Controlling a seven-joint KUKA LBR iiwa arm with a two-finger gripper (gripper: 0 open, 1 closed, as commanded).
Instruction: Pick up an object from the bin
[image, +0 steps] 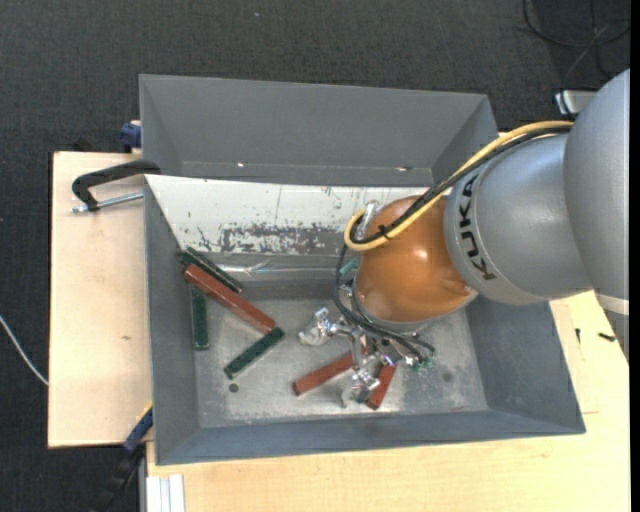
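Metal gripper (366, 377) sits low near the front of the grey metal bin (170, 300), beside a short flat red-brown bar (320, 380) lying unlifted on the floor; its open-or-closed state cannot be told.

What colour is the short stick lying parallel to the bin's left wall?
Dark green; the stick shows best in the camera view.

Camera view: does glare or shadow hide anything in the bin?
Camera view: strong glare whitens the bin's back wall, hiding no object; mild shadow lies under the arm round the gripper, but the red stick there is plain to see.
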